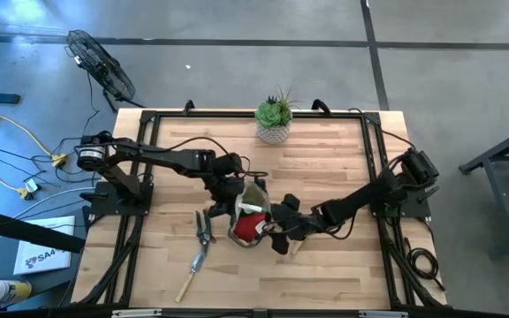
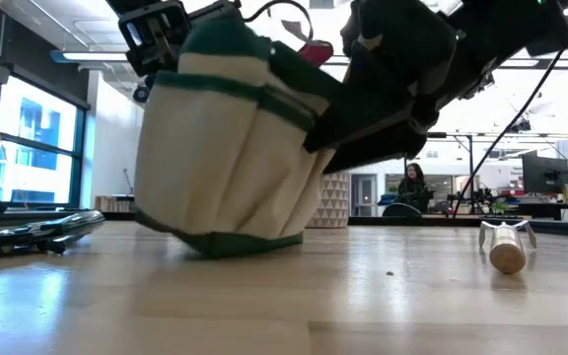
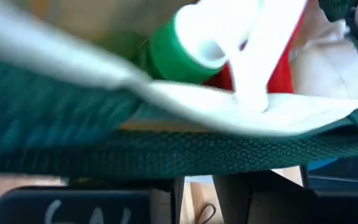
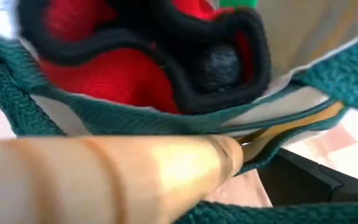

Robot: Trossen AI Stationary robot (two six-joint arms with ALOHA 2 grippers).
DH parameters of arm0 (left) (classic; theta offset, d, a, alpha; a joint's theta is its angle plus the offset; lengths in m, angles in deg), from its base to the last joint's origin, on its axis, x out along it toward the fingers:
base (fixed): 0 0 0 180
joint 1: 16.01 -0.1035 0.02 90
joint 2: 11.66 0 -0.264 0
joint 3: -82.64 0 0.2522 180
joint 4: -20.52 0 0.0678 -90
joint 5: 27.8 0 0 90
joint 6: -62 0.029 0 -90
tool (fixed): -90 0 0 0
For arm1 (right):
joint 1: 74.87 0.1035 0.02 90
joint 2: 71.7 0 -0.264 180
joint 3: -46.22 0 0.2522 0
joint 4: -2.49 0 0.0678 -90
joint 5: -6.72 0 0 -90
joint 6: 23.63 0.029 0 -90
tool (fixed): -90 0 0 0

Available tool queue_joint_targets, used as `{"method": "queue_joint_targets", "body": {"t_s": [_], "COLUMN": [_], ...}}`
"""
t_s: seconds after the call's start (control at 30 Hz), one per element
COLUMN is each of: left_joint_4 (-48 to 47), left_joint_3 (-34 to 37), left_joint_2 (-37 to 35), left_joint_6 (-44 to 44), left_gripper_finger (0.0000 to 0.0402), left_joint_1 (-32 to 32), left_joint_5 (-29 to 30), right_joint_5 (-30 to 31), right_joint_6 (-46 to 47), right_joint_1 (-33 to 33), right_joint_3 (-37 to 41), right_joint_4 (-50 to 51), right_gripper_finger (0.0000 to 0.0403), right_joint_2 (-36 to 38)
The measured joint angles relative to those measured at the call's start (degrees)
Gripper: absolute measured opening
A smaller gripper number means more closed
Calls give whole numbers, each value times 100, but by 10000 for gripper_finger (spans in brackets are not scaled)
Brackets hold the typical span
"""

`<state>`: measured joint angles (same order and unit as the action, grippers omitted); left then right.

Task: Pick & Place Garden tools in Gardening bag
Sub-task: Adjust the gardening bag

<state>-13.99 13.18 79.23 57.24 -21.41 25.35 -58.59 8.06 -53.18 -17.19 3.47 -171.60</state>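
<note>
Wooden handle [image 4: 104,177] sits in right gripper's [image 1: 283,231] wide-spread fingers at the gardening bag [image 2: 225,148] rim, mid-table, while left gripper [image 1: 228,196] pinches the rim, seemingly tilting the mouth toward it; red glove [image 4: 123,81] already inside.

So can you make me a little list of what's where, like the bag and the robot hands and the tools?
bag: gardening bag mid-table, tilted, part lifted off the wood
in the bag: red glove, green spray bottle
left gripper: clamped on the bag's rim
right gripper: at the bag's mouth with a wooden handle
on the table: pruners, trowel
far edge: potted succulent
</note>
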Motion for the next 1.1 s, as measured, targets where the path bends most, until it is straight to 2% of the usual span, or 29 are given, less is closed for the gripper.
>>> {"method": "queue_joint_targets", "body": {"t_s": [0.33, 0.67, 0.93, 1.1], "left_joint_4": [127, 134, 127, 93], "left_joint_3": [0, 0, -2, -4], "left_joint_2": [0, 0, 0, 0], "left_joint_6": [-309, -709, -720, -912], "left_gripper_finger": [72, 72, 72, 72], "left_joint_1": [145, 224, 281, 281], "left_joint_5": [8, 44, 165, 219], "right_joint_5": [577, 523, 64, 35], "right_joint_6": [-155, 85, 327, 486], "right_joint_1": [-9, 56, 198, 310], "right_joint_3": [0, 0, 0, 0], "right_joint_4": [366, 1032, 1223, 1302], "right_gripper_finger": [297, 297, 297, 297], "right_joint_2": [412, 446, 446, 496]}}
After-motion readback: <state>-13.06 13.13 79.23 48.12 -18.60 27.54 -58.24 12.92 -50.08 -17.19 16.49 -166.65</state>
